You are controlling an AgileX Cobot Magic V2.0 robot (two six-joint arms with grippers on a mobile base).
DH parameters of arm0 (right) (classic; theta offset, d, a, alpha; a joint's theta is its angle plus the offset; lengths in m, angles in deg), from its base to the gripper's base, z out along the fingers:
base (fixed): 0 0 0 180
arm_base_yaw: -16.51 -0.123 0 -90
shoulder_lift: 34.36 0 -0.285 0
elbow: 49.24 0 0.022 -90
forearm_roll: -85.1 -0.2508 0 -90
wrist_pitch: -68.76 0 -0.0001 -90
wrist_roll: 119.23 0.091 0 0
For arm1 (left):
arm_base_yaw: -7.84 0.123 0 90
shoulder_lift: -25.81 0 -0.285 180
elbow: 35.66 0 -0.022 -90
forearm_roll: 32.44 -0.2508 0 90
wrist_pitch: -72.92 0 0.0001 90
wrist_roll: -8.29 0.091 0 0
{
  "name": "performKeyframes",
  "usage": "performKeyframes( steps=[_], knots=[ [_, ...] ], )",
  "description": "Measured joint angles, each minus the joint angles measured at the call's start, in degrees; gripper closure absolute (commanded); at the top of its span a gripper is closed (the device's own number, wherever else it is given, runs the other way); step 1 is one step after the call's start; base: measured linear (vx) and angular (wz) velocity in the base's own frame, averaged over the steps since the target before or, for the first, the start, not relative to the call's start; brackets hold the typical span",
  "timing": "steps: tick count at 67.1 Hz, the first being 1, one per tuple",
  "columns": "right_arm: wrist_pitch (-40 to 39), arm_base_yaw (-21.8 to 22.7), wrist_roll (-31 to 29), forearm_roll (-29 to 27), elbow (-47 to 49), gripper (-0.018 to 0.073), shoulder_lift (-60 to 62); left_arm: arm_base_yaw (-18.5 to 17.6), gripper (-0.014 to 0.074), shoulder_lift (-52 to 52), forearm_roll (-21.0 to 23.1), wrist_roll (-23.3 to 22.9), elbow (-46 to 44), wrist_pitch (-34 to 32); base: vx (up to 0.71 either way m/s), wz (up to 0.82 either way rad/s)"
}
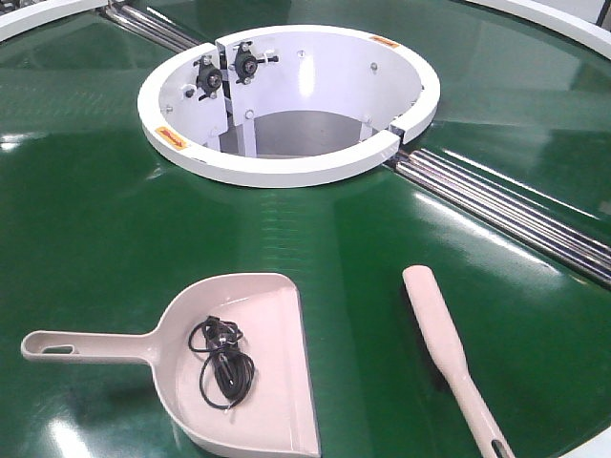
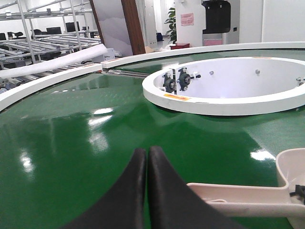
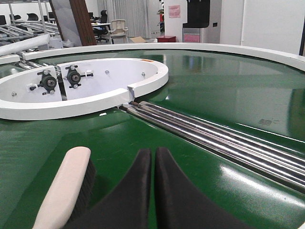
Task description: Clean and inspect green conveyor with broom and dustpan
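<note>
— What is the surface looking like from where you are standing?

— The green conveyor [image 1: 95,219] is gleaming, throwing back the ceiling lights. Its white hub ring [image 1: 286,172] is sitting far of centre, and a strip of metal rollers [image 1: 516,215] is running from the ring out to the right. Beyond the belt's white outer rim, racks of roller shelving [image 2: 43,45] are standing on the left of the room, and a red-brown pillar [image 2: 133,24] is rising behind.

— And the tools?

— The dustpan [image 1: 248,363] is lying near-left on the belt, handle pointing left, flat edge facing right, with a coiled black cable [image 1: 221,361] resting inside it. The broom [image 1: 449,353] is lying near-right, well apart from the pan, its long axis running from the far brush end toward the near right, hang hole nearest.

— Where are the grippers sitting?

— The left gripper [image 2: 147,152] is hanging low over the belt, fingers pressed together and holding nothing; the dustpan's handle is lying just to its right. The right gripper [image 3: 153,152] is likewise closed on nothing, with the broom's head just to its left, bristles down.
</note>
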Motion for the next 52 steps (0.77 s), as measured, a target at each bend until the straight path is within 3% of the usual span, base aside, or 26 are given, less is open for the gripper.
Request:
performKeyframes(
  steps=[52],
  knots=[
    [0.0,0.1,0.0,0.0,0.0,0.0565,0.0,0.0,0.0619,0.0,0.0,0.0,0.0,0.0,0.0,0.0]
  ],
)
